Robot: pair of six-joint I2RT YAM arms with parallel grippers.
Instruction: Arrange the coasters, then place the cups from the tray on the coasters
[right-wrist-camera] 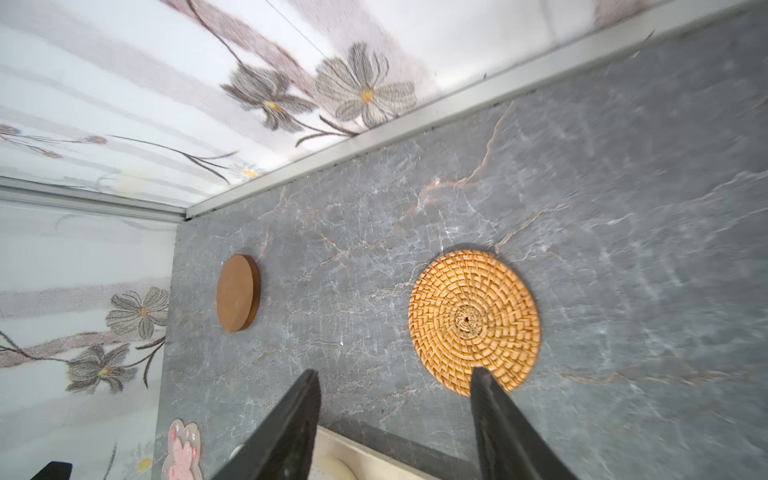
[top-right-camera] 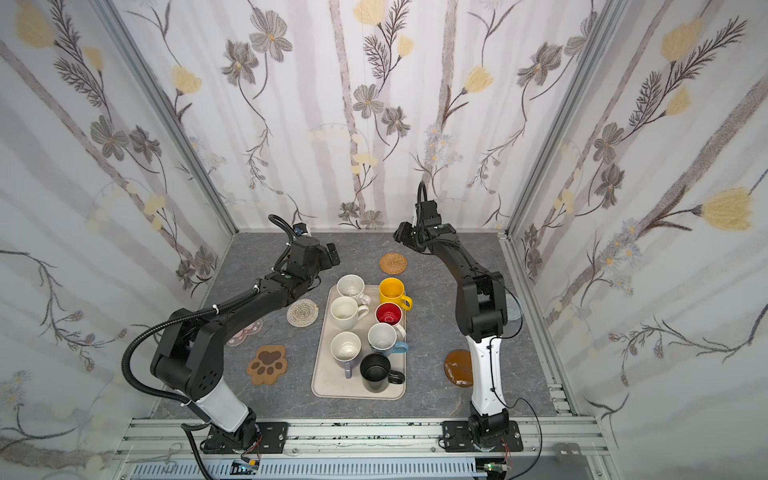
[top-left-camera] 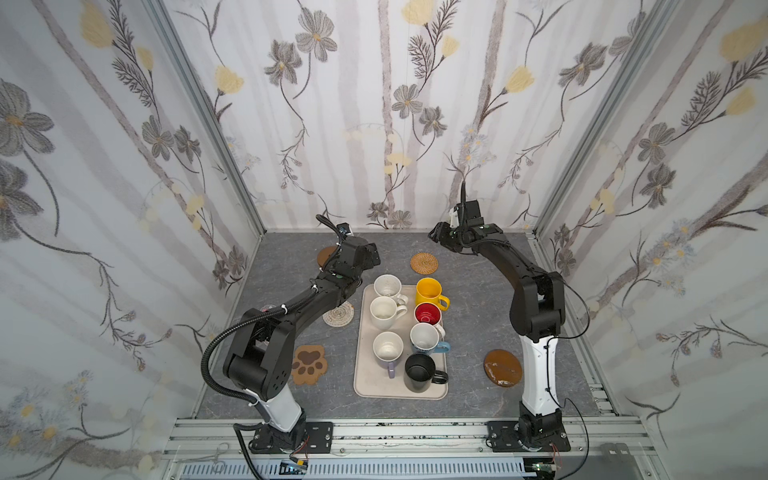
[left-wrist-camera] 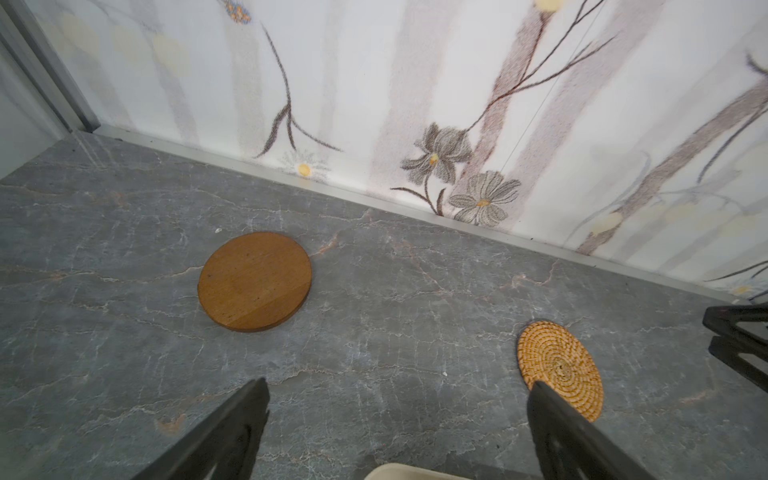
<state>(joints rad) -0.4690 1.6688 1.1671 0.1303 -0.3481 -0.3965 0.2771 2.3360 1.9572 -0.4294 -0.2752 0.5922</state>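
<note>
Your left claw (left-wrist-camera: 397, 382) stands wide open and empty above the grey marbled surface (left-wrist-camera: 374, 332). The brown wooden disc (left-wrist-camera: 254, 281) lies flat beyond it, smooth and finely grained. Your right claw (right-wrist-camera: 395, 370) has its jaws parted with nothing between them. In the right wrist view one finger overlaps the rim of the woven rattan disc (right-wrist-camera: 473, 320), and you cannot tell whether it touches. That disc is a tight golden spiral, flat just past the tray's far end

The beige tray (top-left-camera: 368, 384), a rounded rectangle with a low rim, sits between the arms with its long axis running from the near edge to the back wall. Seven mugs stand upright in it in two rows:
- Left row, far to near: speckled white mug (top-left-camera: 387, 286), plain cream mug (top-left-camera: 384, 312), lavender mug (top-left-camera: 388, 347), whose handle points to the near edge
- Right row, far to near: yellow mug (top-left-camera: 430, 291), red-inside mug (top-left-camera: 428, 313), light blue mug (top-left-camera: 424, 337), black mug (top-left-camera: 419, 370). The yellow and black handles point right

Left of the tray lie the whitish crocheted round (top-left-camera: 338, 314) and the brown paw (top-left-camera: 308, 365), toes toward the near edge. The pink rabbit (top-right-camera: 245, 332) is half under your left arm. On the right lies the glossy amber disc (top-left-camera: 503, 368), and the grey-blue round (top-right-camera: 514, 311) peeks from behind your right arm
</note>
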